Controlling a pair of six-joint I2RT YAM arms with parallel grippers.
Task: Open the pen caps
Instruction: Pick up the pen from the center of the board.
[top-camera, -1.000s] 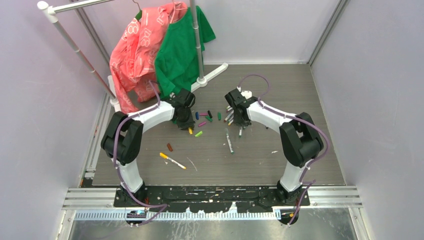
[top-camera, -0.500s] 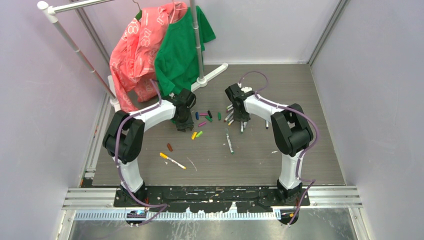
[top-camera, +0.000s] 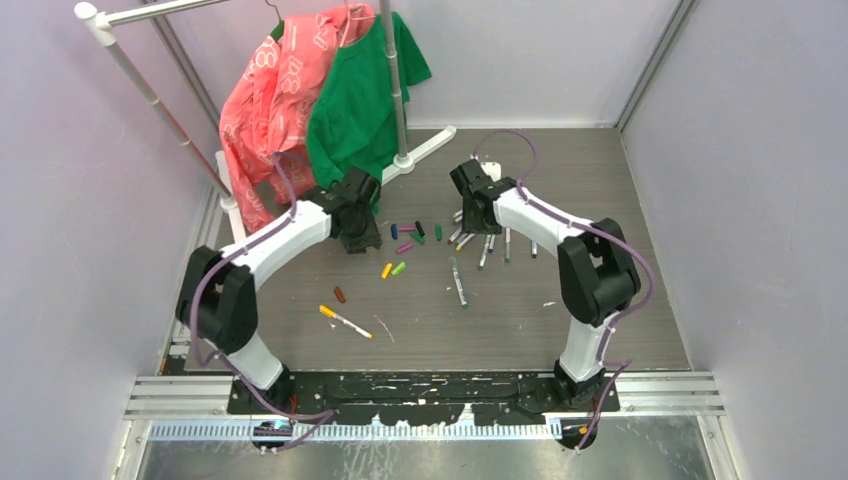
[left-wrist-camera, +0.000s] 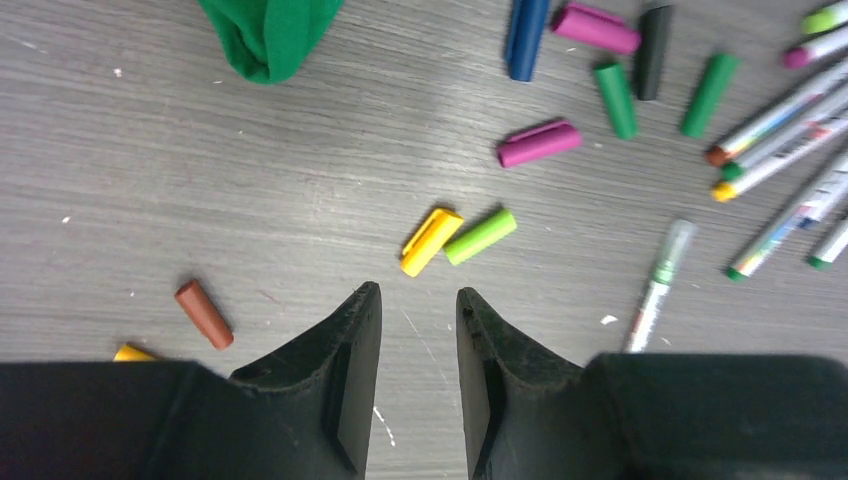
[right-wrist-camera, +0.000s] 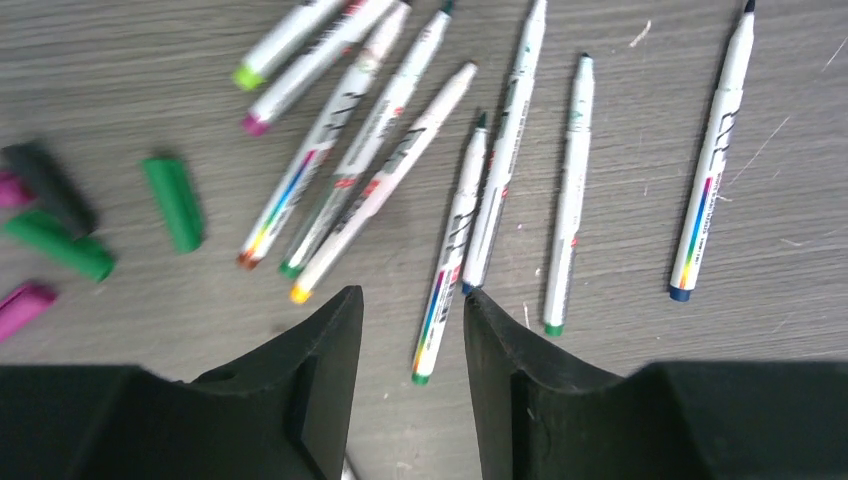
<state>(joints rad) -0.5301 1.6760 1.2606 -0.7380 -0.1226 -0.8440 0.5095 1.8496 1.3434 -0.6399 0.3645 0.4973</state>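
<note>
9 loose pen caps (left-wrist-camera: 539, 143) in the left wrist view, scattered on the grey table (left-wrist-camera: 250, 200): yellow cap (left-wrist-camera: 431, 241) touching a light green cap (left-wrist-camera: 481, 236) just ahead of the left gripper (left-wrist-camera: 418, 340), brown cap (left-wrist-camera: 204, 314) off to the left, blue, black, 2 magenta and 2 dark green farther out. left gripper's fingers a little apart, nothing between them, bare table below. sliver of yellow (left-wrist-camera: 133, 352) at the bottom edge, mostly hidden behind the gripper body; cannot tell what. right gripper (right-wrist-camera: 412, 340) spread and empty, over a fan of uncapped pens (right-wrist-camera: 400, 163); green-ended pen (right-wrist-camera: 450, 250) showing in the gap. upper ends of several pens cut off by the frame; caps at the left of that view blurred. 1 capped pen (top-camera: 345, 322) apart, nearer the arm bases. hem of a green shirt (left-wrist-camera: 268, 35), top cut off.
</note>
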